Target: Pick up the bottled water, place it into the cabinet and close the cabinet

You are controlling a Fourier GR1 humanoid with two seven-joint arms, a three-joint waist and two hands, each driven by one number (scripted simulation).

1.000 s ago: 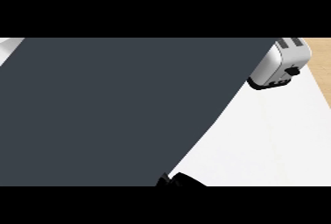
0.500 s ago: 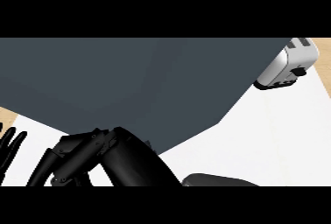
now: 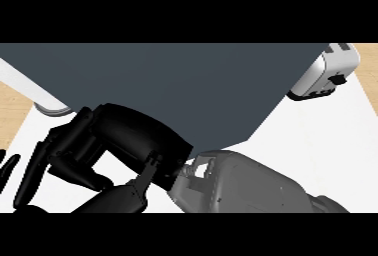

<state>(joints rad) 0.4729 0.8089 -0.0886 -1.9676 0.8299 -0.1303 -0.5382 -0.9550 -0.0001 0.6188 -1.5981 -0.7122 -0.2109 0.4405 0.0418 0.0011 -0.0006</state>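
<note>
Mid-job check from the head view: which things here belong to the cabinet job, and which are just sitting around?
Job things:
- dark grey cabinet
- right hand, black, against the cabinet's lower edge
- left hand, at the left edge

The bottled water is not visible.

Just sitting around:
- toaster, upper right
- white counter

The right robot hand (image 3: 122, 142) fills the lower middle of the head view, black, its back turned up toward the camera and its fingers (image 3: 63, 150) bent downward and to the left. Its thumb (image 3: 125, 195) points down toward the view's lower edge. Behind it the grey right forearm (image 3: 251, 187) runs off to the lower right. At the far left edge, straight black fingers of the left robot hand (image 3: 7, 167) show, upright.
</note>
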